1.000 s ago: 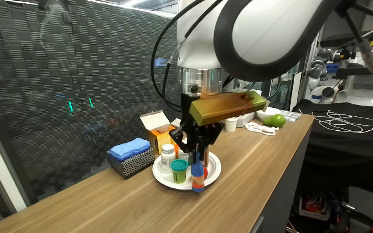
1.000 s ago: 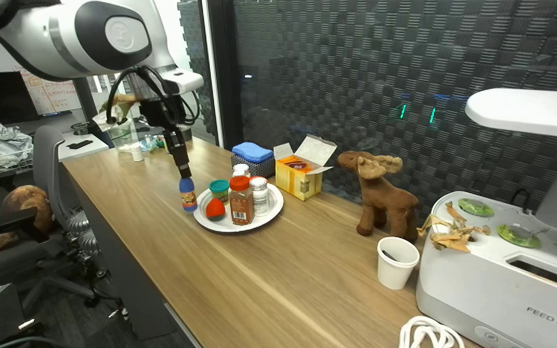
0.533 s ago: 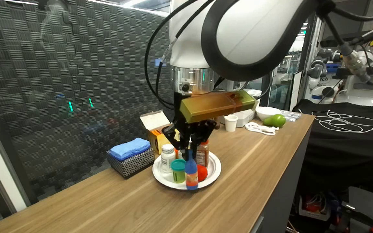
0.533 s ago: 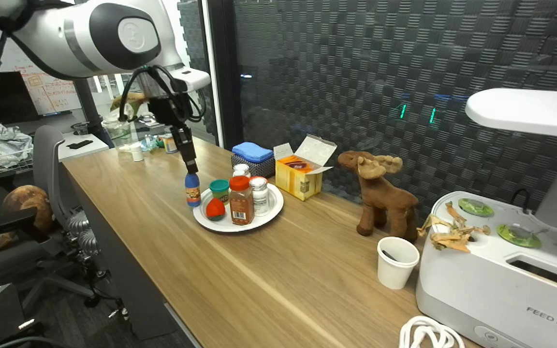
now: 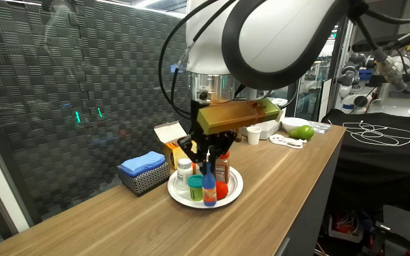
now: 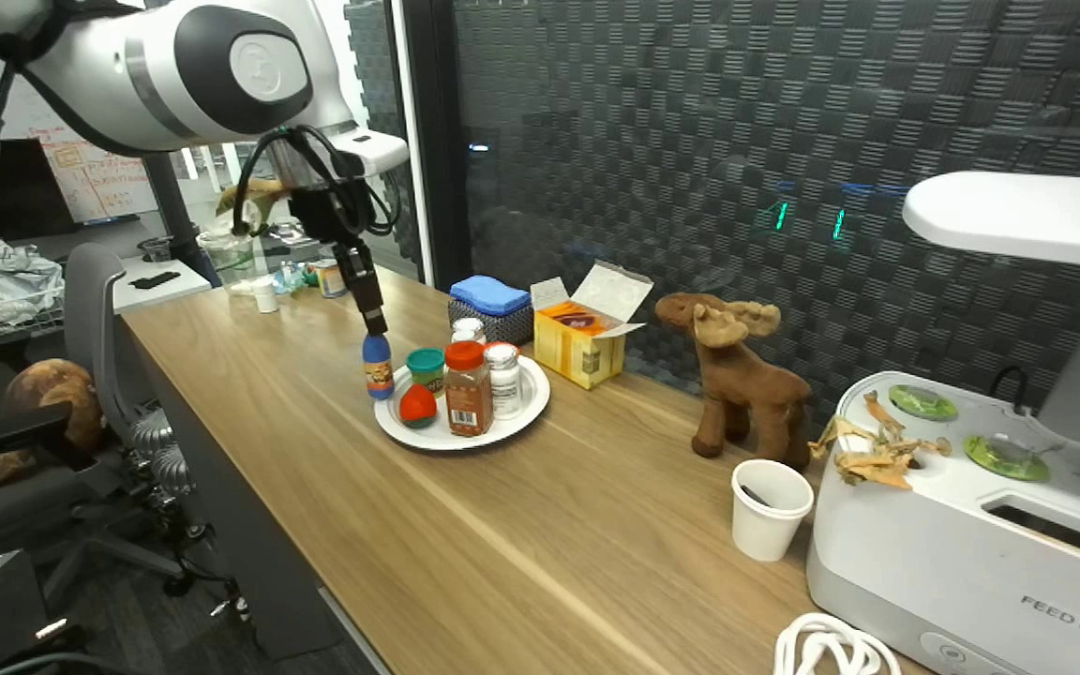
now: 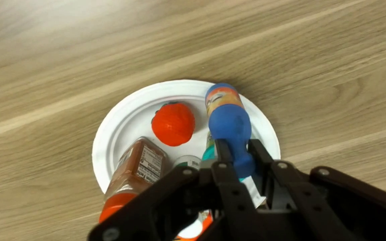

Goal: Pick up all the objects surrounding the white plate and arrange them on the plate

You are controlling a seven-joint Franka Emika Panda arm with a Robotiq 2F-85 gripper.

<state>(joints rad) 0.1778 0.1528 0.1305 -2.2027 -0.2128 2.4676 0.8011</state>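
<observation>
My gripper [image 7: 238, 144] is shut on the narrow neck of a blue bottle [image 7: 230, 120] with an orange label. The bottle hangs nearly upright at the rim of the white plate [image 7: 104, 147], and I cannot tell whether its base touches. On the plate stand a teal-lidded green tub [image 5: 195, 188], a round red object [image 6: 417, 406], a red-capped brown spice jar [image 6: 468, 394] and white bottles, among them a white bottle [image 5: 184, 174] at the side and a white bottle [image 6: 503, 382] beside the jar. An orange-red thing behind them is mostly hidden.
A patterned box with a blue cloth [image 5: 142, 163] and an open yellow carton [image 6: 579, 347] stand close behind the plate. Farther along are a brown plush moose [image 6: 737, 375], a white cup [image 6: 767, 516] and a white appliance [image 6: 971, 553].
The blue bottle, held throughout, has moved slightly inward at the rim of the plate, mostly in the first half second. The things on the plate have stayed put.
</observation>
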